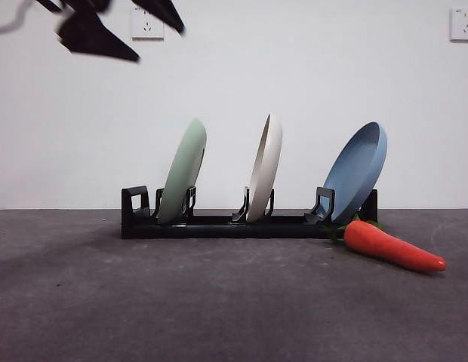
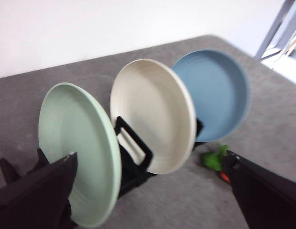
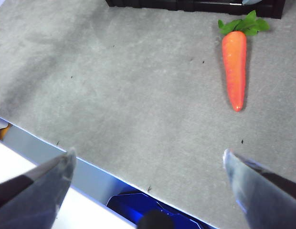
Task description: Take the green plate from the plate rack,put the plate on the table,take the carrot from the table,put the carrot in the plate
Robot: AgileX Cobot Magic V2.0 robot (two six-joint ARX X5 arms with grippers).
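The green plate stands on edge in the end slot of the black plate rack, leaning slightly. My left gripper hangs high above and to the left of it, open; in the left wrist view the green plate is nearest, between the spread jaws of the left gripper. The carrot lies on the table by the rack's right end, leaves toward the rack. My right gripper is open and empty over the table's near edge, well short of the carrot.
A cream plate fills the rack's middle slot and a blue plate leans in the right one, just above the carrot's leaves. A white wall runs behind. The table's front edge lies under the right gripper.
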